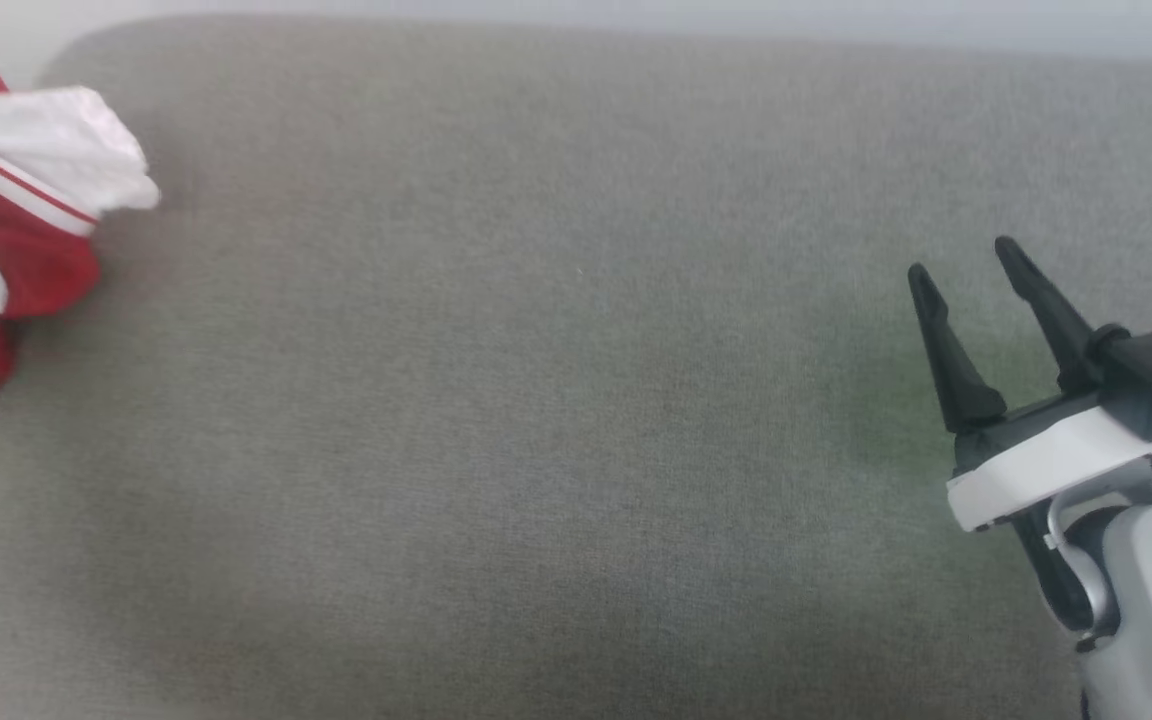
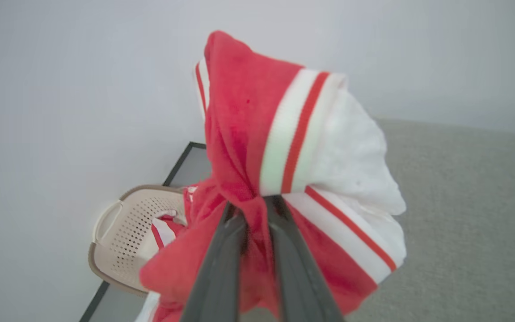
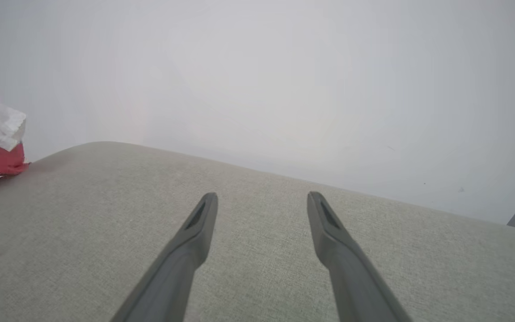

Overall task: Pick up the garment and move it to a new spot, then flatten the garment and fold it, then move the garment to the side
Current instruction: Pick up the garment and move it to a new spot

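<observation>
The first step is only partly done. The left hand [image 2: 253, 201] has its two fingers pressed together on a gathered fold of the garment [image 2: 248, 112], which is bunched up at the far left corner of the grey cloth-covered table [image 1: 576, 400]. In the head view only a crumpled red and white lump shows at the left edge. The right hand [image 1: 964, 258] waits well apart over the right of the table, fingers spread and holding nothing. Still to do are setting the garment down at a new spot, flattening, folding and moving it aside. The garment has no true long axis while bunched. In the left wrist view the bundle stands up past the fingertips, roughly in line with the fingers. The white sleeve and striped trim fall to one side, and a red tail trails back toward the beige perforated basket [image 2: 128, 223]. The cloth hides the gap, so it is hard to tell whether that tail has cleared the basket. The "23" is folded out of sight.
</observation>
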